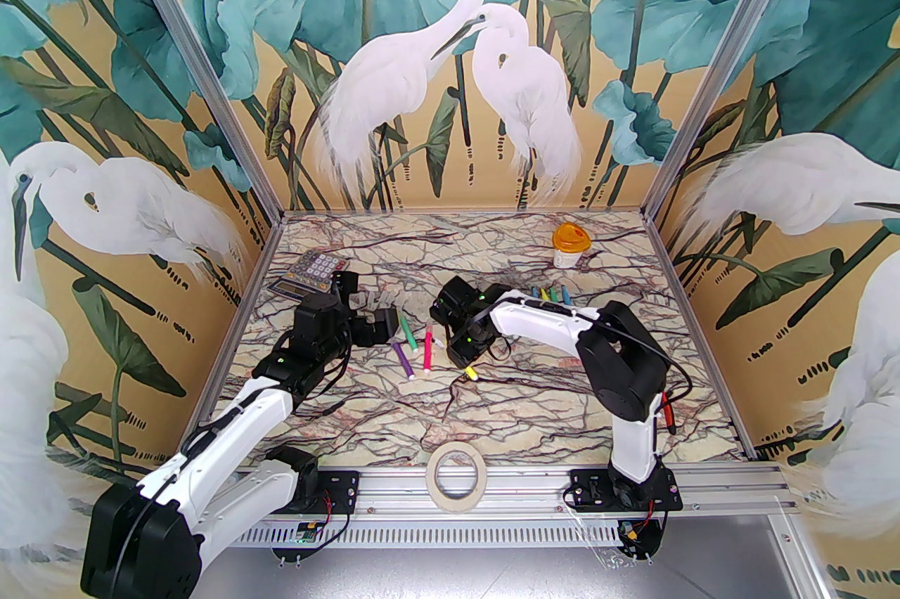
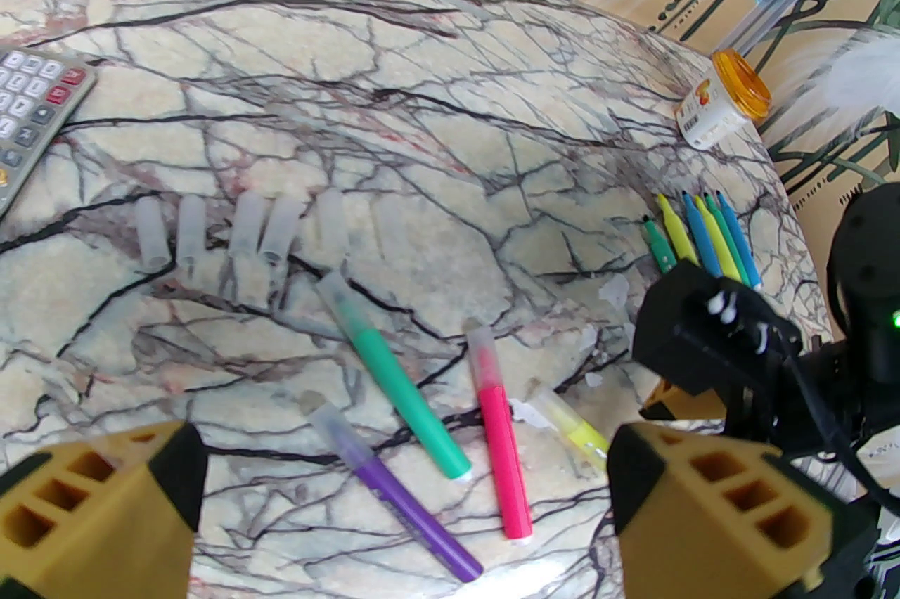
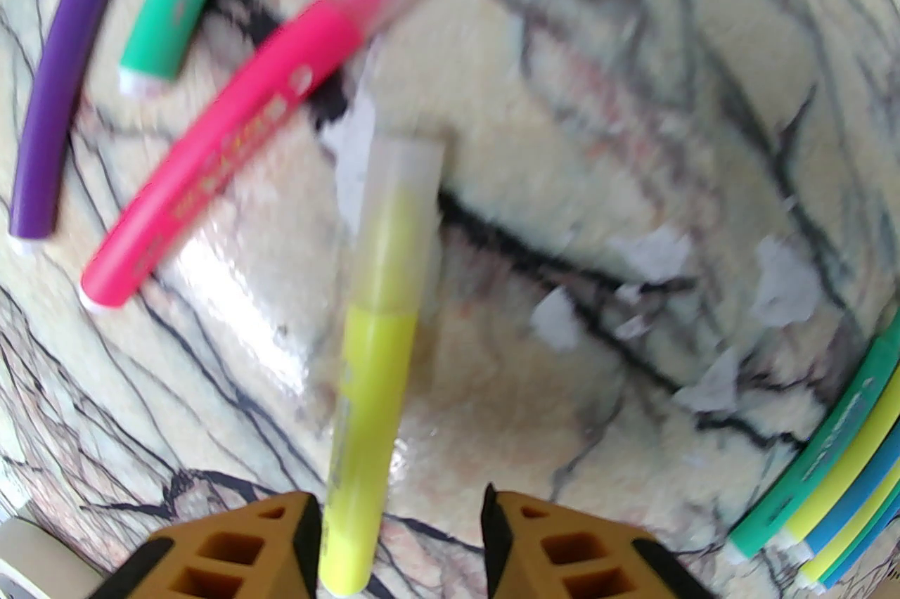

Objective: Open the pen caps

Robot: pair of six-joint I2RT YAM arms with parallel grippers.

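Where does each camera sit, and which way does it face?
Top external: above and behind the arm bases, facing down over the marble-patterned table; both arms, left gripper and right gripper show.
Left wrist: on the left arm, facing across the table toward its far right corner; own tan fingers at bottom.
Right wrist: on the right arm, facing steeply down at a slim yellow clear-capped marker pen between its tan fingers.
Shared: a slim pink clear-capped marker pen, in all three.

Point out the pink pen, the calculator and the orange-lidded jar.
pink pen [image 2: 503, 448]: left wrist view, middle of its body.
calculator [image 2: 29, 93]: left wrist view, on the keypad.
orange-lidded jar [image 1: 567, 259]: top external view, on its white body.
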